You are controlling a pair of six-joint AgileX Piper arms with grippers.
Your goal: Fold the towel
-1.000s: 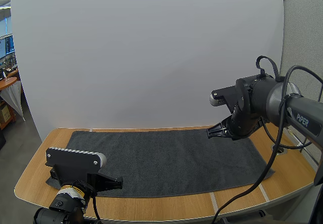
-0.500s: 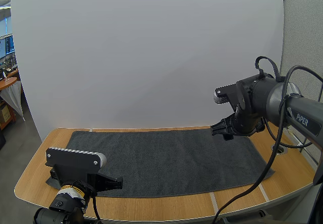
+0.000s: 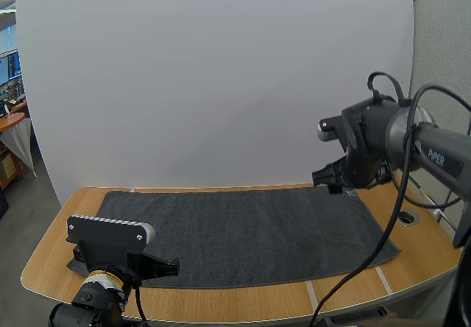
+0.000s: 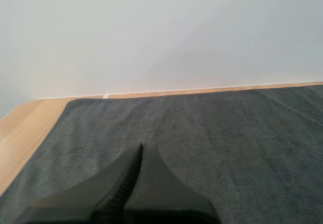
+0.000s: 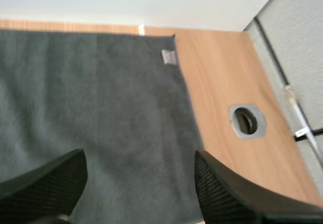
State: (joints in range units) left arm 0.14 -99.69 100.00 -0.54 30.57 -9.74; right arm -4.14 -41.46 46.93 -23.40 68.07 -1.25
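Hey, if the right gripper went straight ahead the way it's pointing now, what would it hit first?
Most likely the towel: the right gripper, open, points down at the towel's right end, with nothing in between. How high above it the gripper hangs is hard to judge.

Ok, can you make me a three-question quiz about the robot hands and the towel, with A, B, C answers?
1. Where over the towel is the right hand? A the left end. B the right end. C the middle.
2. What colour is the towel? A dark grey. B red. C yellow.
3. How is the left hand? A wide open. B gripping the towel. C shut on nothing.
Answers: 1 B, the high view shows it above that end; 2 A, it looks grey in every view; 3 C, its fingers lie together as one wedge.
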